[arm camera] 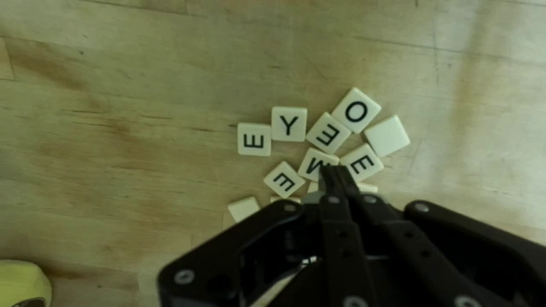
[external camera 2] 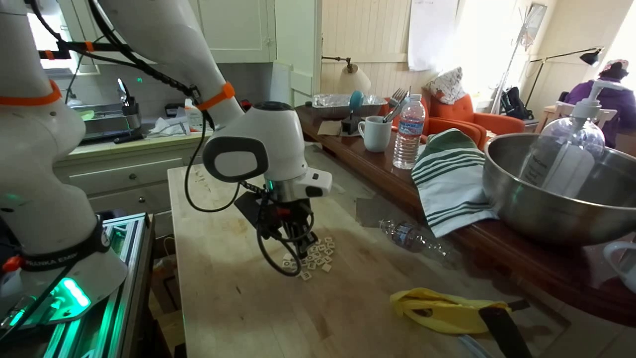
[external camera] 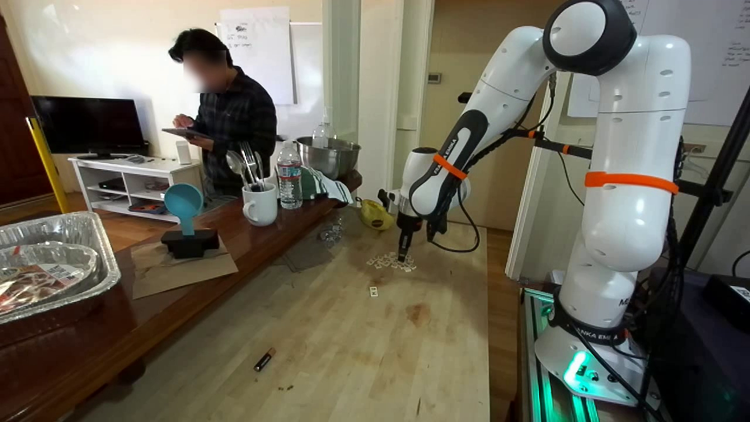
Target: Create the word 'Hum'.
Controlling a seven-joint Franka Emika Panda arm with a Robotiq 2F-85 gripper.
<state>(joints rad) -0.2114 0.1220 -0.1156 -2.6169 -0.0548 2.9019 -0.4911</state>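
Checking an exterior view, I find my gripper (external camera: 402, 258) pointing down at the heap of letter tiles (external camera: 384, 261), with a pale piece (external camera: 374, 291), too small to read, near it, a battery (external camera: 264, 359) well apart and a yellow object (external camera: 375, 214) farther back. In an exterior view a looped cable (external camera 2: 260, 243) crosses in front of some tiles, and a clear bottle (external camera 2: 406, 234) lies well apart. My wrist view puts Y and O ahead of the fingertips (arm camera: 327, 175), which partly cover a tile reading M or W (arm camera: 313, 163). The jaws are closed together; whether they touch tiles I can't tell.
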